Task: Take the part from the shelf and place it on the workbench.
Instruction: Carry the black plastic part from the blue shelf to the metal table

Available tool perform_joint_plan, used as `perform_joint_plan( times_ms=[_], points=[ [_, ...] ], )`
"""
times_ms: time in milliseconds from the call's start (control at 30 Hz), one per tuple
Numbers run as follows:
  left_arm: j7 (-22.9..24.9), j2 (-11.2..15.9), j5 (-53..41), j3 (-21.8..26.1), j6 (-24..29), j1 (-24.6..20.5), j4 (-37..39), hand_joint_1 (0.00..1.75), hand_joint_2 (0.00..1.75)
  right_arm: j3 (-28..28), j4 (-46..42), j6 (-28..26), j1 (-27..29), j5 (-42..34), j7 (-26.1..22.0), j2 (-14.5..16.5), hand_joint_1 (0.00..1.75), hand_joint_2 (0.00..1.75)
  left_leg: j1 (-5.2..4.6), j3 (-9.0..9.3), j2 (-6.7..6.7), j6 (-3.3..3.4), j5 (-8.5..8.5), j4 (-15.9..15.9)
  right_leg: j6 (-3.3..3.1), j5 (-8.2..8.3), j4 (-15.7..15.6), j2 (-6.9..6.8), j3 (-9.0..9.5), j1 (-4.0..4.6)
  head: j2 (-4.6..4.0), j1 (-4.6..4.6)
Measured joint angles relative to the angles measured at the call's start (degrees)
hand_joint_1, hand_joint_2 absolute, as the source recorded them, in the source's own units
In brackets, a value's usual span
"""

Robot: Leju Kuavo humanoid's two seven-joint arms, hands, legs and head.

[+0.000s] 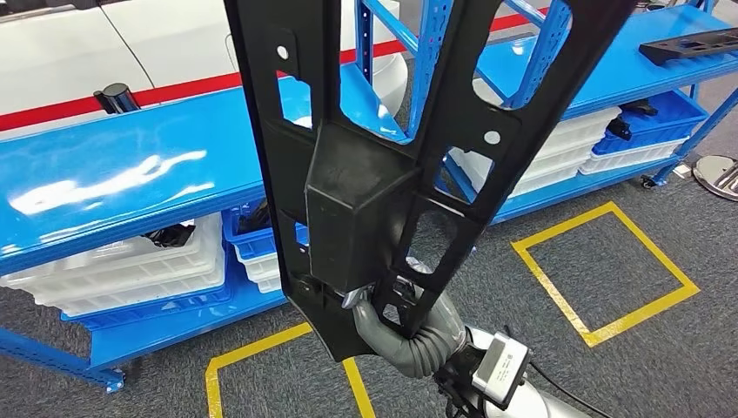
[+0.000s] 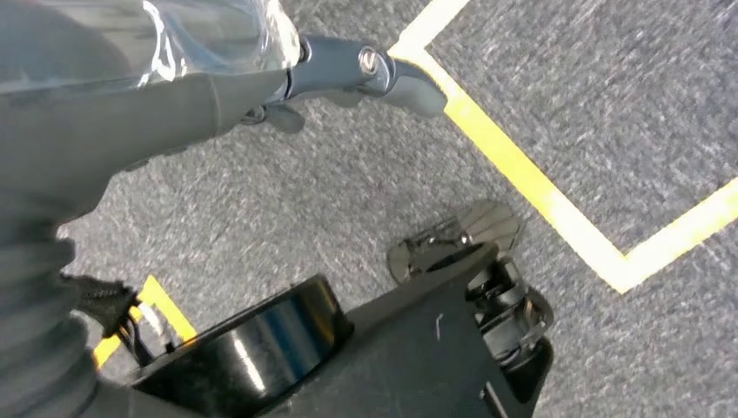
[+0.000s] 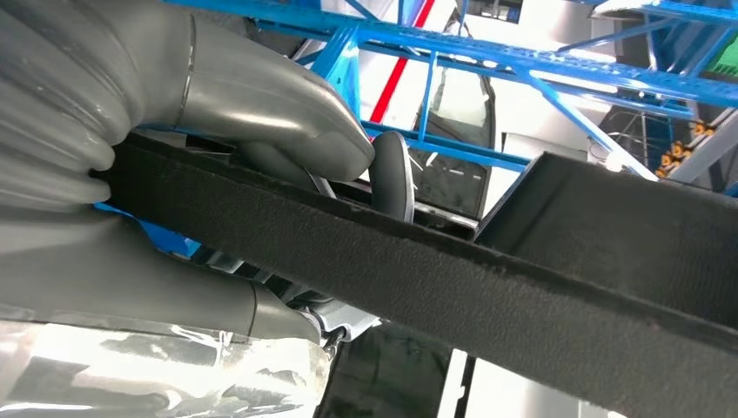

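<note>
We see the blue shelf [image 1: 122,174] running across the head view, its far ends cut off, white bins [image 1: 130,266] stacked beneath it. The black part [image 1: 383,165] stands upright and close to the camera, off the shelf, its upper end out of frame, hiding much of the rack behind. Our right hand [image 1: 383,305] grips its lower edge; in the right wrist view the thumb [image 3: 278,104] presses over the part's rough black rim [image 3: 418,261] with the fingers mostly hidden behind it. Yellow floor tape [image 1: 609,270] marks squares on open grey carpet to the right. Our left hand [image 2: 348,74] hangs over the carpet, holding nothing, fingers apart. We can read no writing.
</note>
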Motion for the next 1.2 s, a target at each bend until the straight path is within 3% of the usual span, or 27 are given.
perform_joint_plan(
  times_ms=[67, 133, 167, 200, 233, 300, 367, 400, 433, 500, 533, 567, 633, 667, 700, 733, 800, 867, 900, 967, 1000, 1033, 1067, 1133, 1167, 1200],
  points=[
    [0.0, 0.02, 0.02, 0.0, 0.0, 0.02, 0.02, 0.0, 1.75, 0.0, -0.03, 0.0, -0.02, 0.0, -0.01, 0.0, 1.75, 1.75, 0.38, -1.78, -0.04, -0.56, -5.05, 4.96, -0.39, 0.99, 0.03, -0.09, -1.25, -0.05, 0.0, -0.08],
    [-0.01, 0.02, 0.09, 0.0, 0.0, 0.01, 0.02, 0.0, 1.75, 0.0, -0.04, -0.01, 0.04, 0.0, -0.02, 0.0, 1.75, 1.75, 0.74, -3.87, -0.03, -1.16, -10.35, 13.07, -0.57, 2.25, 0.11, -0.1, -2.99, -0.04, 0.0, -0.12],
    [-0.01, 0.02, 0.13, 0.0, 0.0, 0.0, 0.02, 0.0, 1.75, 0.0, -0.04, -0.01, 0.07, 0.0, -0.02, 0.0, 1.75, 1.75, 0.85, -4.23, -0.03, -1.37, -11.14, 16.17, -0.54, 2.88, 0.18, -0.11, -3.89, -0.03, 0.0, -0.12],
    [-0.01, 0.02, 0.15, 0.0, 0.0, 0.0, 0.02, 0.0, 1.75, 0.0, -0.04, -0.01, 0.1, 0.0, -0.02, 0.0, 1.75, 1.75, 0.93, -3.78, -0.03, -1.51, -10.43, 17.57, -0.46, 3.5, 0.31, -0.12, -4.81, -0.02, 0.0, -0.13],
    [-0.01, 0.02, 0.17, 0.0, 0.0, -0.02, 0.02, 0.0, 1.75, 0.0, -0.04, -0.01, 0.11, 0.0, -0.02, 0.0, 1.75, 1.75, 0.99, -2.42, -0.03, -1.57, -8.75, 16.93, -0.36, 4.08, 0.47, -0.11, -5.73, -0.03, -0.01, -0.12],
    [-0.01, 0.02, 0.19, 0.0, 0.01, -0.13, 0.02, 0.0, 1.75, 0.0, -0.07, -0.01, 0.12, -0.01, -0.02, 0.0, 1.75, 1.75, 1.02, 3.13, -0.05, -1.43, -5.9, 9.99, 0.01, 5.09, 0.92, -0.02, -7.35, 0.02, -0.01, -0.12],
    [-0.02, 0.03, 0.19, 0.01, 0.02, -0.35, 0.02, 0.0, 1.75, -0.03, -0.15, -0.01, 0.08, -0.01, -0.03, -0.01, 1.75, 1.75, 0.82, 9.09, -0.14, -0.82, -6.32, 0.78, 0.51, 5.99, 1.35, 0.01, -8.34, 0.19, -0.01, -0.07],
    [-0.02, 0.04, 0.19, 0.02, 0.03, -0.43, 0.02, 0.0, 1.75, -0.04, -0.2, -0.01, 0.05, -0.02, -0.03, -0.02, 1.75, 1.75, 0.67, 10.57, -0.18, -0.46, -6.91, -1.86, 0.79, 6.49, 1.45, -0.01, -8.64, 0.24, 0.0, -0.05],
    [-0.03, 0.03, 0.2, 0.02, 0.03, -0.41, 0.02, 0.0, 1.75, -0.06, -0.23, 0.0, 0.04, -0.03, -0.04, -0.02, 1.75, 1.75, 0.55, 10.85, -0.21, -0.03, -7.07, -3.05, 1.09, 7.06, 1.5, -0.03, -8.89, 0.26, 0.0, -0.02],
    [-0.02, -0.01, 0.21, 0.02, 0.02, -0.23, 0.02, 0.0, 1.75, -0.07, -0.25, 0.01, 0.1, -0.08, -0.05, -0.04, 1.75, 1.75, 0.69, 9.67, -0.04, 0.89, -6.14, -2.86, 1.72, 6.71, 2.06, 0.02, -9.76, 0.12, 0.01, -0.03],
    [-0.02, -0.02, 0.22, 0.02, 0.02, -0.15, 0.03, 0.0, 1.75, -0.08, -0.25, 0.01, 0.15, -0.11, -0.07, -0.05, 1.75, 1.75, 0.77, 9.01, 0.09, 1.44, -5.49, -2.85, 2.02, 4.89, 3.6, 0.06, -10.52, 0.05, 0.0, 0.02],
    [-0.01, -0.03, 0.22, 0.02, 0.02, -0.12, 0.03, 0.0, 1.75, -0.08, -0.25, 0.01, 0.18, -0.13, -0.08, -0.07, 1.75, 1.75, 0.82, 8.32, 0.21, 1.86, -4.81, -2.87, 2.28, 2.06, 6.35, 0.06, -11.53, -0.07, 0.0, 0.05],
    [-0.01, -0.02, 0.21, 0.02, 0.01, -0.13, 0.04, 0.0, 1.75, -0.09, -0.25, 0.02, 0.21, -0.15, -0.09, -0.07, 1.75, 1.75, 0.63, 6.91, 0.3, 2.26, -3.59, -2.78, 2.69, -3.7, 14.69, 0.06, -13.63, -0.2, -0.01, 0.15],
    [-0.01, -0.02, 0.21, 0.02, 0.01, -0.12, 0.04, 0.0, 1.75, -0.09, -0.24, 0.02, 0.23, -0.15, -0.09, -0.07, 1.75, 1.75, 0.54, 6.17, 0.32, 2.27, -3.04, -2.68, 2.81, -4.83, 18.29, 0.06, -14.15, -0.23, -0.01, 0.15],
    [-0.01, -0.01, 0.2, 0.02, 0.0, -0.12, 0.04, 0.0, 1.75, -0.09, -0.24, 0.02, 0.23, -0.16, -0.09, -0.07, 1.75, 1.75, 0.47, 5.41, 0.35, 2.25, -2.56, -2.51, 2.85, -4.57, 20.34, 0.06, -13.94, -0.23, -0.01, 0.15],
    [-0.01, -0.01, 0.2, 0.02, 0.0, -0.12, 0.04, 0.0, 1.75, -0.09, -0.24, 0.02, 0.23, -0.16, -0.09, -0.07, 1.75, 1.75, 0.42, 4.66, 0.35, 2.21, -2.15, -2.27, 2.81, -3.21, 20.17, 0.06, -12.75, -0.23, -0.01, 0.15],
    [-0.01, -0.02, 0.17, 0.02, 0.0, -0.14, 0.04, 0.0, 1.75, -0.09, -0.26, 0.02, 0.19, -0.17, -0.1, -0.08, 1.75, 1.75, 0.33, 3.33, 0.3, 2.04, -1.48, -1.64, 2.39, -0.38, 13.73, 0.08, -7.31, -0.15, -0.01, 0.15],
    [-0.01, -0.04, 0.15, 0.02, 0.0, -0.18, 0.04, 0.0, 1.75, -0.15, -0.33, 0.02, 0.05, -0.16, -0.12, -0.09, 1.75, 1.75, 0.16, 2.41, 0.24, 1.6, -0.86, -1.11, 1.77, -0.3, 4.73, 0.1, -1.29, 0.18, -0.01, 0.14],
    [-0.02, -0.05, 0.15, 0.03, 0.0, -0.22, 0.04, 0.0, 1.75, -0.2, -0.38, 0.01, -0.02, -0.16, -0.15, -0.09, 1.75, 1.75, 0.13, 2.07, 0.24, 1.3, -0.47, -0.98, 1.49, -0.78, 1.99, 0.11, 0.29, 0.39, -0.01, 0.13],
    [-0.02, -0.05, 0.15, 0.04, 0.0, -0.27, 0.04, 0.0, 1.75, -0.3, -0.45, 0.0, -0.03, -0.17, -0.23, -0.1, 1.75, 1.75, 0.17, 1.38, 0.27, 0.63, 0.25, -0.88, 0.88, -0.69, 0.39, 0.06, 0.44, 0.45, 0.0, 0.13],
    [-0.01, -0.03, 0.15, 0.04, -0.01, -0.25, 0.04, 0.0, 1.75, -0.31, -0.46, -0.01, -0.03, -0.17, -0.26, -0.1, 1.75, 1.75, 0.23, 0.92, 0.23, 0.29, -0.18, -0.44, 0.53, -0.2, 0.31, -0.01, -0.05, 0.34, 0.01, 0.12],
    [-0.01, -0.02, 0.15, 0.04, -0.01, -0.21, 0.04, 0.0, 1.75, -0.31, -0.46, -0.01, -0.01, -0.17, -0.27, -0.11, 1.75, 1.75, 0.31, 0.26, 0.18, -0.04, -1.53, 0.79, 0.13, 0.32, 0.2, -0.11, -0.56, 0.18, 0.01, 0.1],
    [-0.01, 0.0, 0.15, 0.04, -0.02, -0.16, 0.05, 0.0, 1.75, -0.31, -0.46, -0.01, -0.01, -0.17, -0.28, -0.11, 1.75, 1.75, 0.45, -0.69, 0.13, -0.37, -3.96, 3.31, -0.2, 0.88, 0.13, -0.2, -1.14, -0.01, 0.01, 0.06],
    [-0.01, 0.0, 0.15, 0.04, -0.02, -0.13, 0.06, 0.0, 1.75, -0.32, -0.46, -0.01, 0.0, -0.17, -0.29, -0.11, 1.75, 1.75, 0.84, -2.91, 0.09, -0.99, -9.46, 10.91, -0.52, 1.83, 0.33, -0.31, -2.47, 0.03, 0.0, 0.02],
    [-0.01, 0.0, 0.15, 0.04, -0.01, -0.14, 0.06, 0.0, 1.75, -0.33, -0.46, -0.03, 0.02, -0.17, -0.28, -0.11, 1.75, 1.75, 1.03, -3.67, 0.09, -1.27, -11.05, 14.48, -0.53, 2.29, 0.47, -0.34, -3.18, 0.02, 0.0, 0.02],
    [-0.01, 0.0, 0.15, 0.04, -0.01, -0.13, 0.06, 0.0, 1.75, -0.33, -0.46, -0.06, 0.06, -0.17, -0.28, -0.11, 1.75, 1.75, 1.2, -3.7, 0.09, -1.52, -11.18, 16.46, -0.47, 2.73, 0.64, -0.36, -3.91, 0.0, -0.01, 0.03]
  ],
)
